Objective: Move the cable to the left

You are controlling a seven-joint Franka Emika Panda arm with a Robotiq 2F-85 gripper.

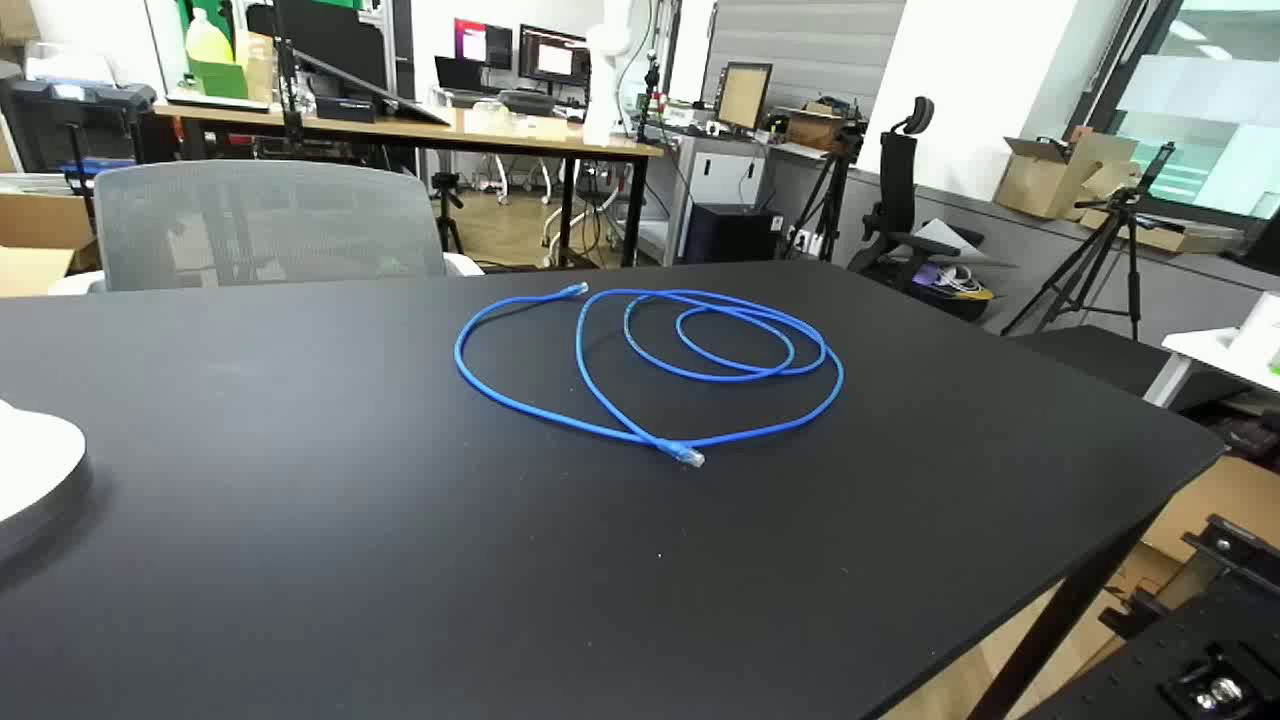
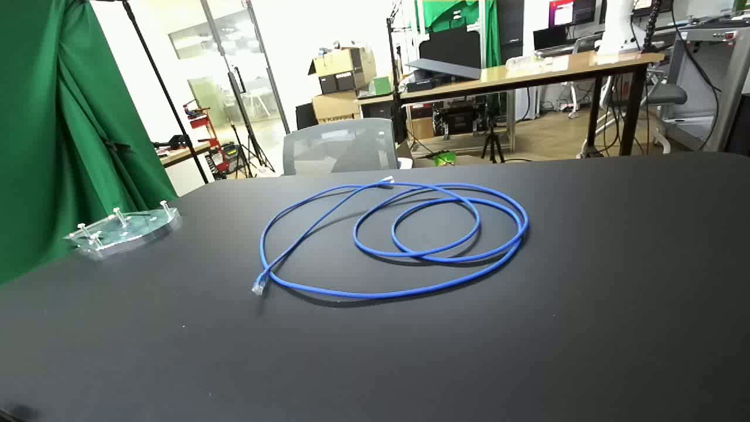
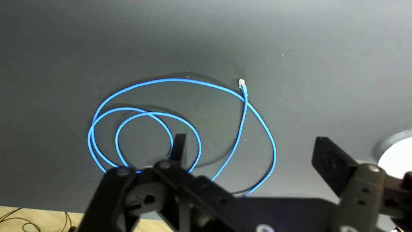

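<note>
The bright-blue cable (image 1: 578,350) lies in loose overlapping loops on the black table, and it also shows in an exterior view (image 2: 375,296) and in the wrist view (image 3: 173,79). One clear connector tip (image 1: 692,457) crosses over a strand at the near side; the other connector tip (image 1: 580,289) lies at the far side. In the wrist view my gripper (image 3: 250,138) is wide open above the cable, with nothing between its fingers. Its left finger overlaps the small loops and its body hides the cable's lower part. The gripper is out of sight in both exterior views.
A clear plate with upright bolts (image 2: 123,231) stands on the table at the left. A white rounded object (image 1: 35,460) shows at the table's left, and a white shape (image 3: 397,158) at the wrist view's right. A grey chair (image 1: 270,225) stands behind the table edge.
</note>
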